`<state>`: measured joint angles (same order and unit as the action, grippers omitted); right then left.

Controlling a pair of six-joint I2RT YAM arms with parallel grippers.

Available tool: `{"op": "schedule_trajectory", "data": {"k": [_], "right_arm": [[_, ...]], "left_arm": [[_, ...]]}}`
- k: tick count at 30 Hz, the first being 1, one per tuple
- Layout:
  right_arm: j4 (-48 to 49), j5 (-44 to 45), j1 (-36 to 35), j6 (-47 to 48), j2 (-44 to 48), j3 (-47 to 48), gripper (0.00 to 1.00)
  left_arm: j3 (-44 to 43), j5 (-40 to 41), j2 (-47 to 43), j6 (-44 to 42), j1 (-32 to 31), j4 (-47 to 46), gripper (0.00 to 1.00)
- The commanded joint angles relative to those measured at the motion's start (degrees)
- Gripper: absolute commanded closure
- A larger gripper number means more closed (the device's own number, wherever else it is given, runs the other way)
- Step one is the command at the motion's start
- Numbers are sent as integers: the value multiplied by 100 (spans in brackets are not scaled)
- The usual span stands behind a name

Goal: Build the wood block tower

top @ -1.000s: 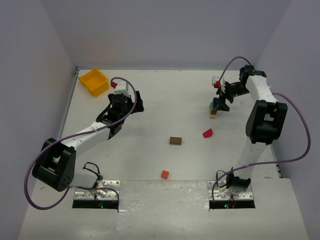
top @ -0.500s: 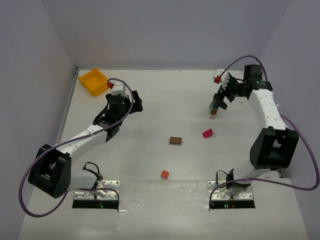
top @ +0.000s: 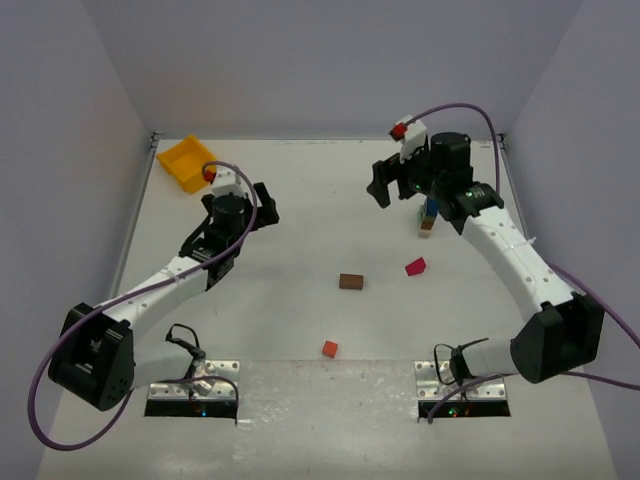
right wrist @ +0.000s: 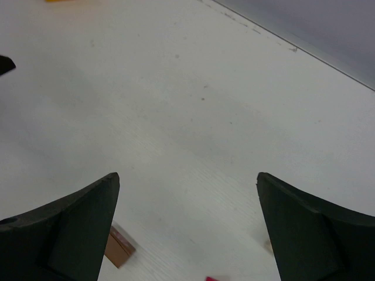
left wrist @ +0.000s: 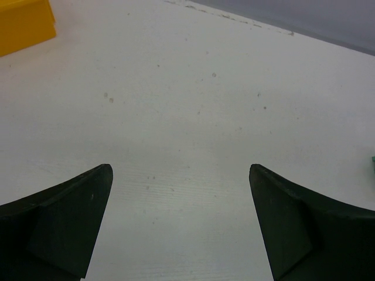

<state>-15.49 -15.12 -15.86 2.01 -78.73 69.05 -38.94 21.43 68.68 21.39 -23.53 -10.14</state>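
Note:
The wood block tower is a short narrow stack at the back right, with blue and green above a pale base. Three loose blocks lie on the table: a brown one, a magenta one and an orange-red one. My right gripper hangs open and empty, left of the tower and clear of it. In the right wrist view its jaws frame bare table, with the brown block low on the left. My left gripper is open and empty at the back left.
A yellow bin stands in the back left corner and shows in the left wrist view as the bin's side. Grey walls close the table on three sides. Cables loop from both arms.
My right arm has swung left, away from the tower, and its gripper now points toward the table's middle. The left gripper has shifted slightly. No block has moved.

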Motion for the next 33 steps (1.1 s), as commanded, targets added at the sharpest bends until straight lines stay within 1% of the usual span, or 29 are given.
{"op": "schedule_trajectory", "data": {"k": [1,3,5,6,8,10,12,14,16,19,22,26,33], "right_arm": [[724,2202,-1158,-1743,309,-834,1],[837,2628,-1438,-1969,305,-1042,1],[860,3426,-2054,-2352,210,-1473,1],[849,3587,-2240,-2564,167,-1602,1],[853,3738,-2580,-3059,15,-1865,1],[892,3793,-2855,-3217,-175,-2021,1],[912,4133,-3030,-3571,-274,-2082,1],[1081,4228,-3203,-3767,-365,-2219,1],[1234,4346,-3328,-4017,-435,-2333,1],[1499,4691,-3525,-4660,-641,-2511,1],[1490,4784,-3556,-5067,-823,-2541,1],[1248,4893,-3590,-5236,-1216,-2408,1],[892,5183,-3638,-5509,-1325,-2422,1]], "left_arm": [[157,25,-422,143,15,-185,0],[237,22,-543,164,15,-219,0],[337,-33,-668,164,15,-310,0],[377,-80,-720,164,15,-342,0],[443,-196,-806,159,15,-423,0],[486,-271,-878,156,15,-455,0],[511,-356,-928,164,15,-468,0],[531,-481,-968,164,15,-480,0],[554,-514,-1011,164,15,-492,0],[607,-501,-1116,174,15,-507,0],[625,-517,-1147,181,15,-507,0],[633,-526,-1155,173,15,-533,0],[624,-539,-1076,173,15,-563,0]]}}
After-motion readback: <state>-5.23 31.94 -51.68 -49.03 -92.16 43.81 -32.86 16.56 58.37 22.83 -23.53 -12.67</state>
